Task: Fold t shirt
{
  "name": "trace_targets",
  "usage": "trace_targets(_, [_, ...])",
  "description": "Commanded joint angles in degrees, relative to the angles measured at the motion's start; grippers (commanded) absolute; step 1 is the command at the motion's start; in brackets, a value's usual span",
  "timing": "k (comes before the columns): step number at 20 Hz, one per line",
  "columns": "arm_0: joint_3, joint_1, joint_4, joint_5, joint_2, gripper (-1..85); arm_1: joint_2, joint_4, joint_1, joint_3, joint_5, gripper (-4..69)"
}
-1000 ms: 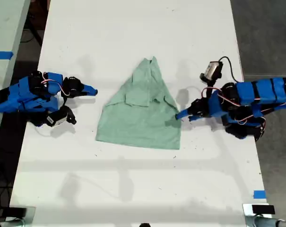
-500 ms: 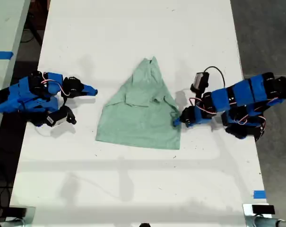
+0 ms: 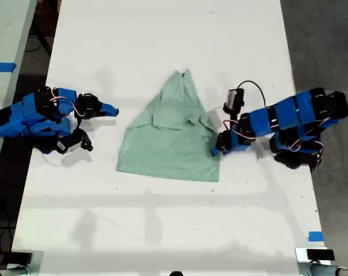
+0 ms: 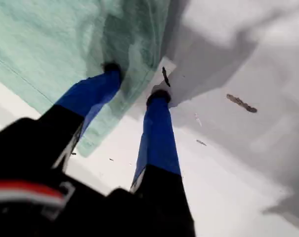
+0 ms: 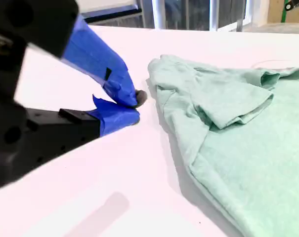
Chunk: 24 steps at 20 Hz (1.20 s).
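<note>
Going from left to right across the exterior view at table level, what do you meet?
Blue tape strip → my second pincer, shut and off the cloth → mint-green t shirt → my first pincer, open at the shirt's edge.

t shirt (image 4: 65, 39) cut off by frame edge; hem under first gripper (image 4: 137, 84) blurred.

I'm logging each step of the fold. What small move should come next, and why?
Probably close my first gripper on the t shirt. Its jaws stand open astride the shirt's edge on the exterior view's right, one fingertip on the fabric, the other on the table. My second gripper rests shut, clear of the cloth.
</note>
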Motion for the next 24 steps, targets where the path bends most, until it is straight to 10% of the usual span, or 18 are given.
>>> trace_targets(1, [0.09, -0.53, -0.09, -0.88, 0.44, -0.2, -1.05, 0.88, 0.00, -1.49, 0.26, 2.1])
trace_targets(8, [0.09, -0.62, -0.09, -0.88, 0.44, -0.2, 17.58, 13.27, 0.35, -3.43, 3.43, 2.1])
trace_targets(12, [0.09, -0.62, -0.09, -0.88, 0.44, -0.2, 25.14, 8.53, 0.53, -7.82, -5.80, 2.1])
trace_targets(17, [0.09, -0.70, -0.09, -0.88, 0.44, -0.2, 6.50, 5.19, -1.32, -25.93, -10.81, 2.1])
trace_targets(24, [0.00, -0.53, 0.00, -0.70, 0.44, -0.2, -31.99, 18.11, 0.62, -67.85, -14.59, 14.0])
